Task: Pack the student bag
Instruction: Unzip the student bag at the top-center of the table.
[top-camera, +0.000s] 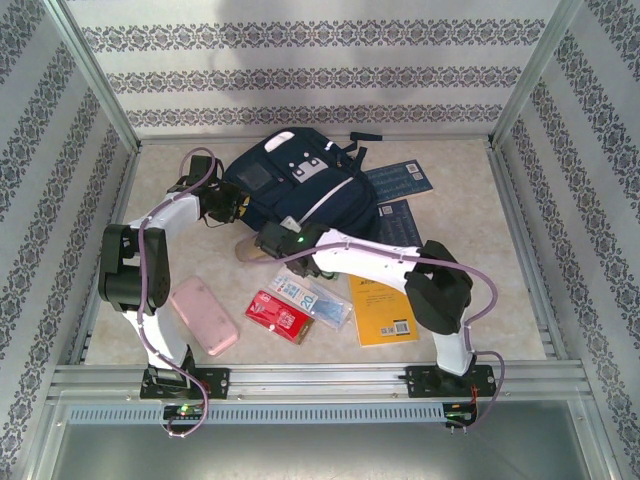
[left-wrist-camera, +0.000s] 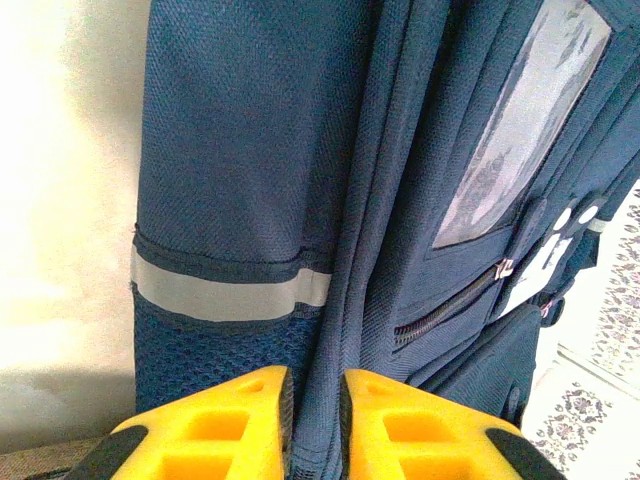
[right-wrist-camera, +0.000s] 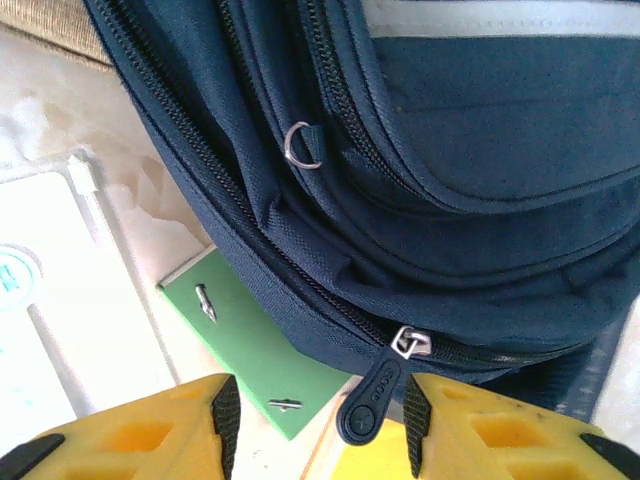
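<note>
— Progress check: how far along is the packing?
— Barely begun, I'd say. The student bag (top-camera: 295, 185) lies at the far middle of the table (top-camera: 500, 300), and its zip looks closed.
— And the arms?
— The left gripper (left-wrist-camera: 315, 420) is pinched tight on a fold of the bag's side. The right gripper (right-wrist-camera: 320, 415) stands half apart with the zip pull (right-wrist-camera: 366, 402) between its fingers, gripping nothing.
— What's left?
— Everything! The pink case (top-camera: 203, 315), red packet (top-camera: 280, 317), clear pouch (top-camera: 312, 298) and yellow booklet (top-camera: 383, 312) all lie outside. Unzipping comes first, I reckon.

Left arm (top-camera: 165, 210) bent, reaching forward, jaws nearly closed. Right arm (top-camera: 370, 260) stretched leftward, jaws apart.
</note>
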